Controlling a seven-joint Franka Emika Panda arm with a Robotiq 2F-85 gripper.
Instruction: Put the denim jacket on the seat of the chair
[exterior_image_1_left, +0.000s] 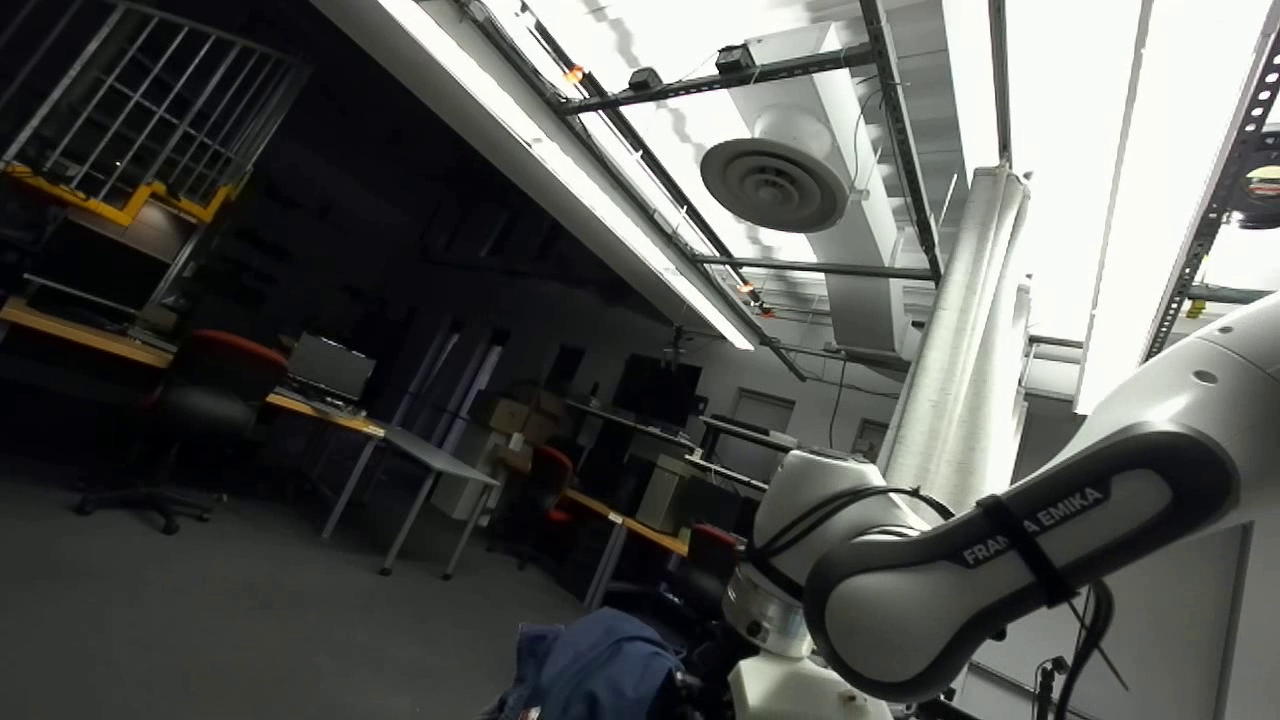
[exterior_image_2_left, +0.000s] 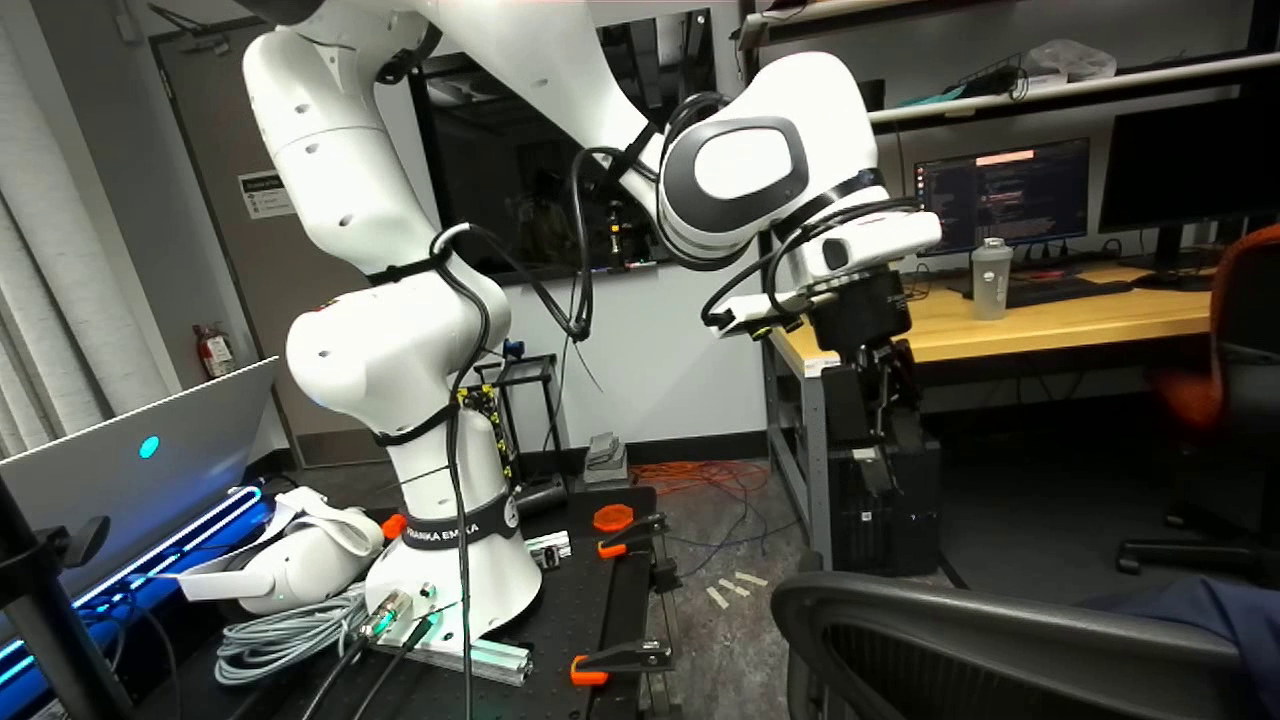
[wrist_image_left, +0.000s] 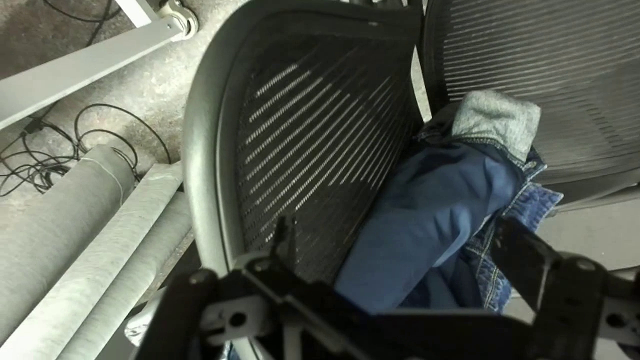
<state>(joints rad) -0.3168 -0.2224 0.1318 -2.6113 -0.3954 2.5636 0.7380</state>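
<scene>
Wrist view alone shows grey cloth (wrist_image_left: 497, 117) on the denim jacket (wrist_image_left: 435, 210).

- Arm base (exterior_image_2_left: 425, 565), on its dark band (exterior_image_2_left: 440, 532): "FRANKA EMIKA", crossed by a cable (exterior_image_2_left: 464, 580).
- Arm link (exterior_image_1_left: 1120, 535), above base level: "FRAN… EMIKA", strap (exterior_image_1_left: 1030, 555) over the gap.
- Door sign (exterior_image_2_left: 265, 195), beyond the base: print illegible.

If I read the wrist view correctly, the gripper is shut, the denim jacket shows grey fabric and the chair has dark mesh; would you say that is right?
Not quite: the gripper is open, its fingers well apart, as the wrist view shows. The rest stands: the denim jacket shows grey fabric and the chair has dark mesh.
</scene>
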